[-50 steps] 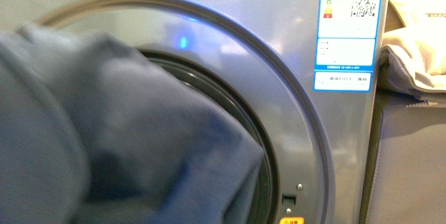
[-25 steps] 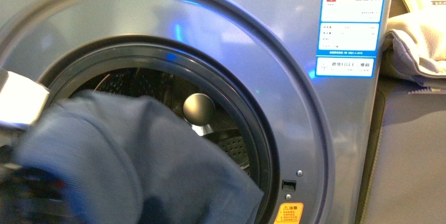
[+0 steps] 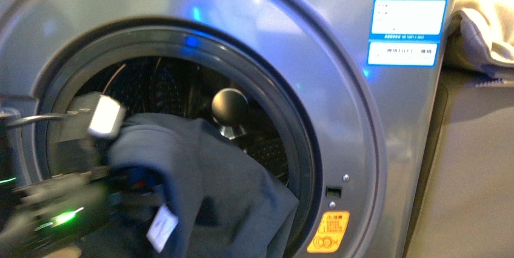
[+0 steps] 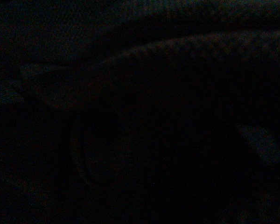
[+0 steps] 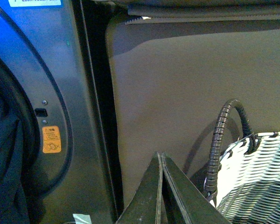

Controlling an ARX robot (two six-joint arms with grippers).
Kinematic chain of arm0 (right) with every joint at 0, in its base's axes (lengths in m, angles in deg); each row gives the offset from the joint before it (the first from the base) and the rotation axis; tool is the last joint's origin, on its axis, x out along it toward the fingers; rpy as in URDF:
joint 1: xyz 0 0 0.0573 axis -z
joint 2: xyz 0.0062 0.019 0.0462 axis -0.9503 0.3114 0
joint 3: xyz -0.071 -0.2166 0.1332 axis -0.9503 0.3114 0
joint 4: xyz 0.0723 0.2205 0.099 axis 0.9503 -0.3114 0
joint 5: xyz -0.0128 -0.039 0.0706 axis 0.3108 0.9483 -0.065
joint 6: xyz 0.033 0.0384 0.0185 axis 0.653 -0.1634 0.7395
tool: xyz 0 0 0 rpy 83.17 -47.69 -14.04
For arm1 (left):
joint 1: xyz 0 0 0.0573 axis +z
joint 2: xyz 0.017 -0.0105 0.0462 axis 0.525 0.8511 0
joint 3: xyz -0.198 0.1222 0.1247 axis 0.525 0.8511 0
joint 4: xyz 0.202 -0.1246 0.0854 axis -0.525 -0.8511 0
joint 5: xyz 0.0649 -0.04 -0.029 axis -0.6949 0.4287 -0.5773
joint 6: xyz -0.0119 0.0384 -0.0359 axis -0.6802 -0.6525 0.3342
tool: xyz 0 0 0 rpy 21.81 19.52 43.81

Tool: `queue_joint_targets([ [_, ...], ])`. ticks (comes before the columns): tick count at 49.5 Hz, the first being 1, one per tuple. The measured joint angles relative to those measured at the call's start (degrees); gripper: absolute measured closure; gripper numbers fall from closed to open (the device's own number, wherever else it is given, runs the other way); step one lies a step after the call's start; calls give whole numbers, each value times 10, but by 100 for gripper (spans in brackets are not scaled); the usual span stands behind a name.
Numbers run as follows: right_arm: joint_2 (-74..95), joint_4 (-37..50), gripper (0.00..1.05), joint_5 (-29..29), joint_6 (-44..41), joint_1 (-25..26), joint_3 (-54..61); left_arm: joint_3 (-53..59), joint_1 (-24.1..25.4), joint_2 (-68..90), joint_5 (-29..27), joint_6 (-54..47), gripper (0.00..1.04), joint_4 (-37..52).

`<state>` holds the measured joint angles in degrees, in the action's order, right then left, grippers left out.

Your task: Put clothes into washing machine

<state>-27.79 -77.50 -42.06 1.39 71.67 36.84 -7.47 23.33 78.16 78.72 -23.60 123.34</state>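
Right tool [image 5: 161,161], jaws together, hangs near washing machine [image 5: 77,93] and wicker basket [image 5: 259,186].

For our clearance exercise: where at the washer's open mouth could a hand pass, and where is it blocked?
Free: the upper arc of the drum mouth, between the washing machine rim above and the clothes below. Crowded: the lower half, filled by the clothes and the left arm.

The dark navy-blue knit garment [image 3: 224,191] hangs over the lower porthole rim of the large silver-grey front-loading washing machine [image 3: 339,76], partly inside its perforated steel drum [image 3: 151,88], with a cream fabric pile [image 3: 485,22] to the machine's right.
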Motion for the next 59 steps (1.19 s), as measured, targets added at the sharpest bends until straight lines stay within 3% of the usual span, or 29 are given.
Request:
queue_joint_targets([
  [15,-21,4,102,0,0,0,25,-69,2,50,-19,-18,92,-43],
  [59,-23,4,102,0,0,0,25,-411,24,245,-85,-21,92,-252],
])
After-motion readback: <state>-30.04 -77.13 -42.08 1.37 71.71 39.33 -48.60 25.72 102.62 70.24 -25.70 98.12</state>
